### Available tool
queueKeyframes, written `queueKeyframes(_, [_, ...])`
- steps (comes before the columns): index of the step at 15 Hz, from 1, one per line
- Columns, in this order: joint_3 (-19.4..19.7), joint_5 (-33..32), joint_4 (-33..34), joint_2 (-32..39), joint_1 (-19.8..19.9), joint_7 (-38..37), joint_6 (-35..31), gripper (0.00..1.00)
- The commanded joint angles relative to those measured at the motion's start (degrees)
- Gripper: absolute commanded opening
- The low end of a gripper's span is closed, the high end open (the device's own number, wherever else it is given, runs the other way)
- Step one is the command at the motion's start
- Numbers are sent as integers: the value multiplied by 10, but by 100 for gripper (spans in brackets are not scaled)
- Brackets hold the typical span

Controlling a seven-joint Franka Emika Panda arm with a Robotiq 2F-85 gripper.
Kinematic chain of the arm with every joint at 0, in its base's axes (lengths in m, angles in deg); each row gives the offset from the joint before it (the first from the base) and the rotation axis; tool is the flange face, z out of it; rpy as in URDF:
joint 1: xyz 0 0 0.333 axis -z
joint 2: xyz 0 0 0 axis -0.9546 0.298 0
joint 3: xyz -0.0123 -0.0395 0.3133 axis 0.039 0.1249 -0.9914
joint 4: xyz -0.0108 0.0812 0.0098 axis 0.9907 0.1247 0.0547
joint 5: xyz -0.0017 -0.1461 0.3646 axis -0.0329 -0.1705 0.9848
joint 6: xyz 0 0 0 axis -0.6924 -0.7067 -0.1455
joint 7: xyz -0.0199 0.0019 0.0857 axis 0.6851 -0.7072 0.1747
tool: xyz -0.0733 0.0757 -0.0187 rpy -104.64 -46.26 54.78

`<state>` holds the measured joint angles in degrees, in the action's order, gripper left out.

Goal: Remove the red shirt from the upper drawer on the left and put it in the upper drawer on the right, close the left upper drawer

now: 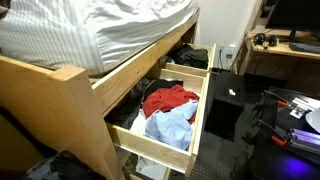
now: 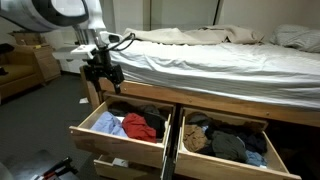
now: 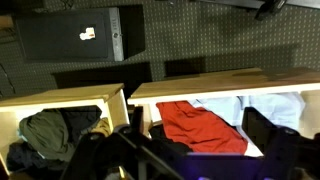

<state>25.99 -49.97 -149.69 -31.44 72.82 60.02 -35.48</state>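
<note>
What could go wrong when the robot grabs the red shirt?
1. The crumpled red shirt lies squeezed between a light blue cloth and a dark garment, so the black gripper might pinch a neighbour too.
2. The shirt sits close to a wall of the light wooden drawer, so the fingers might bump it coming down.

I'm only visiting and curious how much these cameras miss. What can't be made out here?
- Gripper: small and dark in an exterior view, and a dark blur at the wrist view's bottom edge. It is open, though.
- Red shirt: its near edge is hidden behind the gripper in the wrist view.
- Lower drawers: cut off by the bottom edge in an exterior view, so their contents are mostly unseen.
</note>
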Motion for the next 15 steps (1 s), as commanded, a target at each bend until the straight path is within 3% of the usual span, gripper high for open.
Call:
queueKeyframes(1, [-4,7,77,-64,-46,83,96,100])
queueKeyframes(3, [-11,8,144,-80,-72,116,171,100])
queueKeyframes(4, [-26,7,180,-68,-65,98,226,100])
queueKeyframes(5, [-8,0,124,-87,-71,83,159,100])
queueKeyframes(7, [-17,-1,167,-93,-79,83,213,100])
queueKeyframes(10, [-20,-5,168,-88,-77,77,201,100])
queueKeyframes(13, [-12,28,207,-64,-99,107,250,100])
queueKeyframes(15, [6,65,198,-21,-121,122,180,100])
